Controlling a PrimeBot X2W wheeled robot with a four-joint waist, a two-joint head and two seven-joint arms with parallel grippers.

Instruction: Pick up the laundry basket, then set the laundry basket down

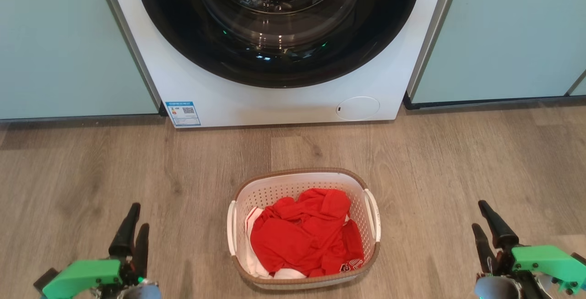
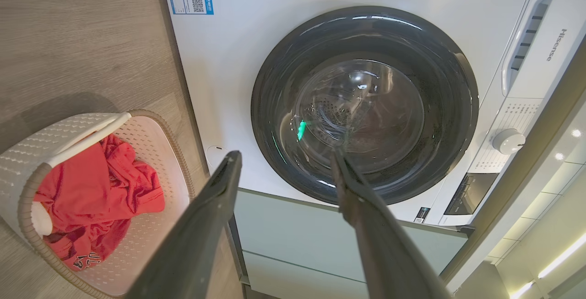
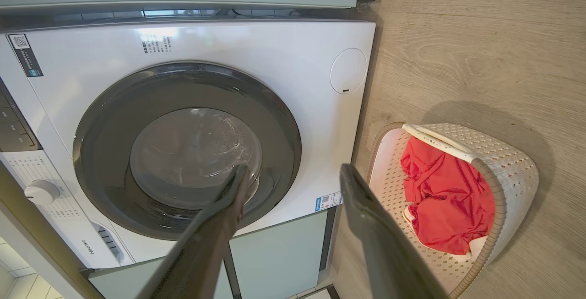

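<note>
The laundry basket [image 1: 361,209] stands on the wooden floor in front of the washer, white and perforated with a brown rim and two white side handles. Red clothing [image 1: 304,237] lies inside it, over something white. My left gripper [image 1: 137,219] is open at the lower left, well apart from the basket, with nothing between its fingers. At the lower right my right gripper [image 1: 481,215] is also open and empty, clear of the basket. The left wrist view has the basket [image 2: 151,175] at its left; the right wrist view has the basket [image 3: 508,171] at its right.
A white front-loading washer [image 1: 279,102] with a dark round door [image 1: 279,24] stands just beyond the basket. Pale green cabinets [image 1: 68,56] flank it on both sides. Wooden floor [image 1: 458,161] spreads between the basket and each gripper.
</note>
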